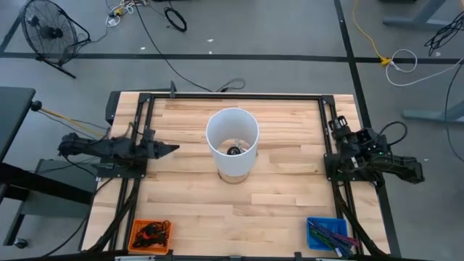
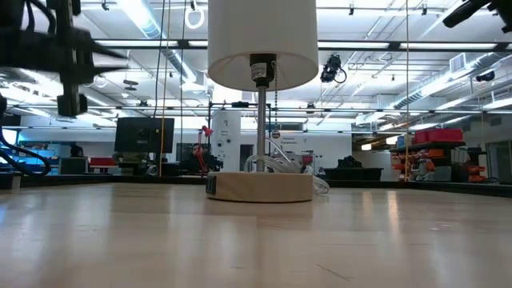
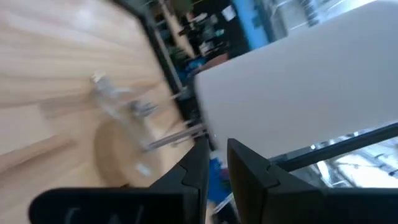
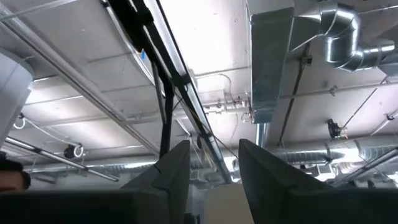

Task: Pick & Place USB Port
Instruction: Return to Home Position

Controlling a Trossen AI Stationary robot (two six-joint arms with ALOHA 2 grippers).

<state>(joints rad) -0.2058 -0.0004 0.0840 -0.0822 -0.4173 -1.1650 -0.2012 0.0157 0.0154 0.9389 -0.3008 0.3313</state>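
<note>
Flanking lamp (image 1: 232,134) from opposite table (image 1: 290,210) edges — left gripper (image 1: 172,150) fingers slightly parted, right gripper (image 4: 214,177) fingers parted, both empty.

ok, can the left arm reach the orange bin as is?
Probably yes. The orange bin sits at the near edge on that arm's side, only bare table between it and the left hand; the lamp stands off at centre.

The lamp (image 1: 232,141) blocks the middle of the table (image 1: 290,210); open wood lies left, right and near of it, with the orange bin (image 1: 150,235) and blue bin (image 1: 328,233) at the near corners.
</note>
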